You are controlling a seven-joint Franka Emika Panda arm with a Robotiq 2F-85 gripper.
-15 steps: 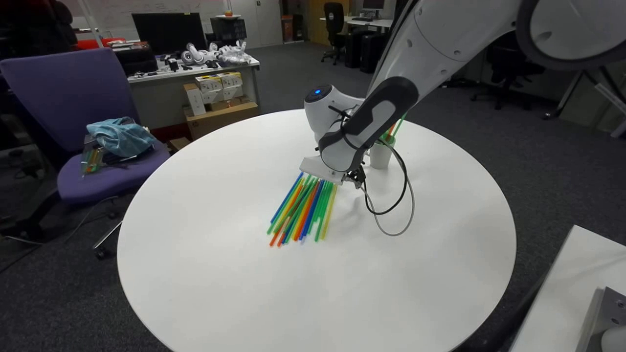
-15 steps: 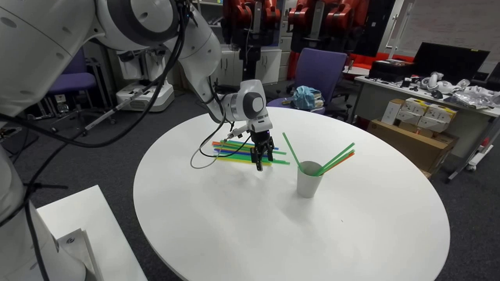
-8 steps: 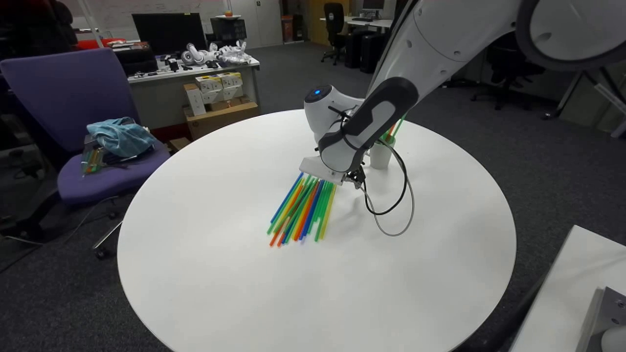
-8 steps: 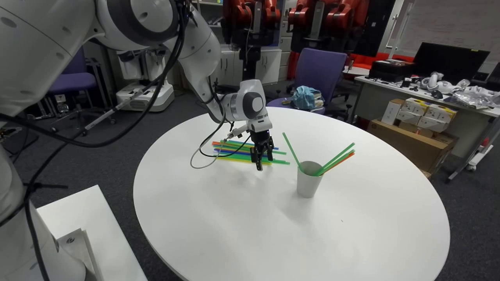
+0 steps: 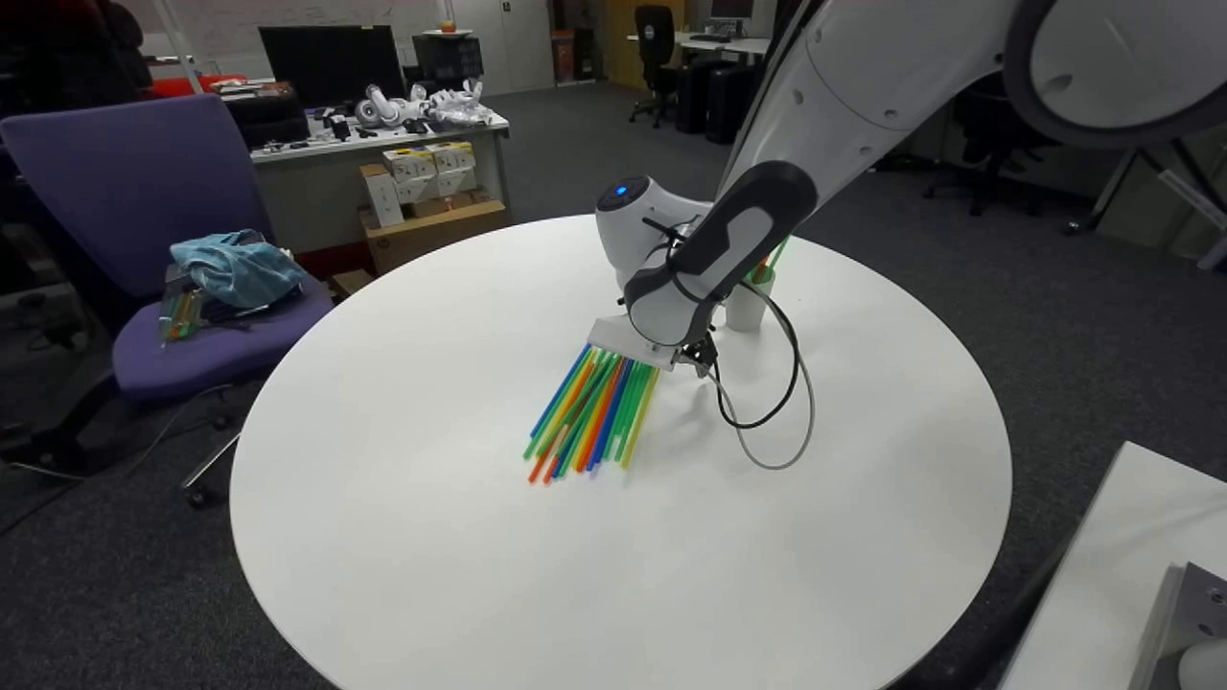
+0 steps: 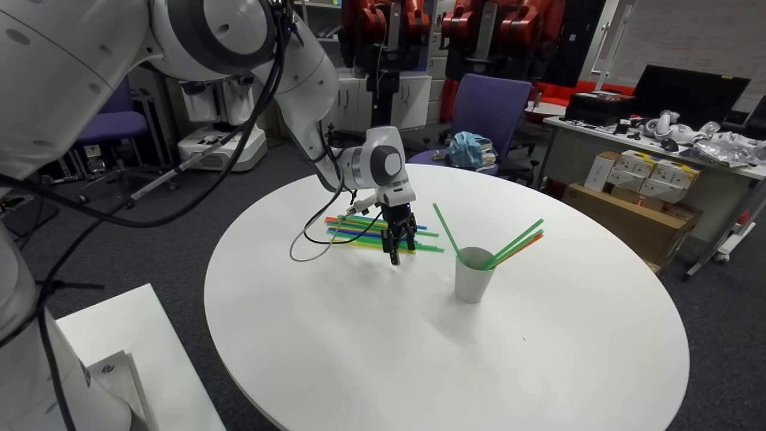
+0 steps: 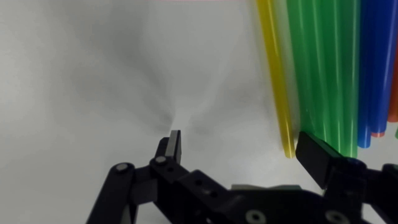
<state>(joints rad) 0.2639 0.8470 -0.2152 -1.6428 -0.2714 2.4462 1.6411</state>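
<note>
My gripper (image 7: 238, 133) is open and low over the white table, with nothing held. In the wrist view a yellow straw (image 7: 278, 81) lies between the fingers, close to the right finger. That finger is at the ends of several green straws (image 7: 329, 77), hiding part of them; I cannot tell whether it touches them. Blue straws (image 7: 382, 68) lie further right. The straw pile (image 5: 594, 422) is partly hidden under the wrist in an exterior view. The gripper also shows in an exterior view (image 6: 402, 255). A white cup (image 6: 470, 284) holding green straws (image 6: 511, 244) and an orange straw stands beside it.
The round white table (image 6: 383, 359) carries the pile and cup. A looped cable (image 5: 805, 412) hangs from the wrist near the tabletop. A purple chair (image 5: 144, 211) with a blue cloth (image 5: 235, 268) stands by the table edge. A desk (image 5: 374, 139) stands behind.
The wrist and gripper have moved down slightly towards the table. The ends of the yellow straw and a green straw beside it have shifted a little. The cup has not moved.
</note>
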